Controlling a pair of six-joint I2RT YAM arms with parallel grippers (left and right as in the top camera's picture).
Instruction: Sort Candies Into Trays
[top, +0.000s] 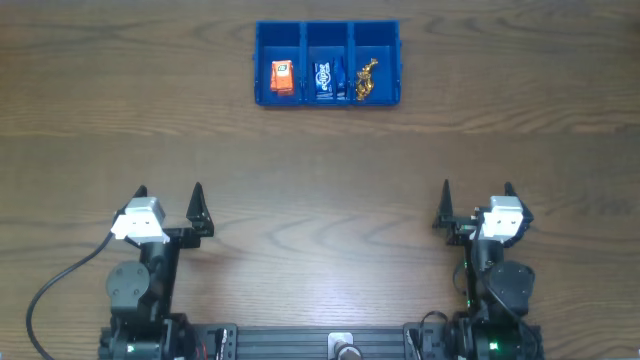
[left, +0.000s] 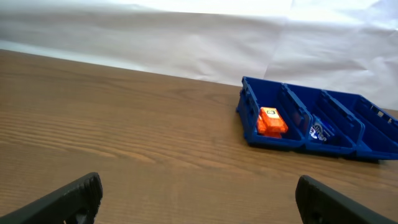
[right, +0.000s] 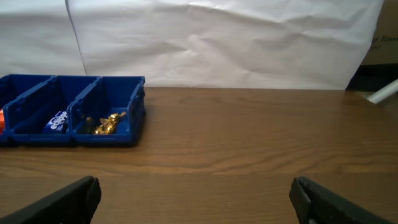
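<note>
Table: brown wood-grain table, with both arms standing along its near edge.
Tray: a blue tray with three side-by-side compartments lies at the far middle of the table, well apart from both arms.
Left compartment: an orange candy lies here, alone in its slot.
Middle compartment: a blue candy in a printed wrapper lies on the floor of this slot.
Right compartment: a gold candy lies here (whether it is one crinkled wrapper or a few small pieces together cannot be told).
Left gripper: the left gripper sits at the near left over bare wood, with its two fingers spread wide and nothing between them. It points toward the far side, and its wrist view looks across the table to the tray and the orange candy.
Right gripper: the right gripper sits at the near right, level with the left one. Its fingers are also spread wide with nothing held, and only bare table shows beneath. Its wrist view takes in the tray's gold-candy end.
Spacing: the two grippers are well apart from each other, and the tray lies farther up the table, roughly between their lines.
Backdrop: a white sheet hangs behind the table's far edge.
Cable: a black cable loops on the table beside the left arm's base.
</note>
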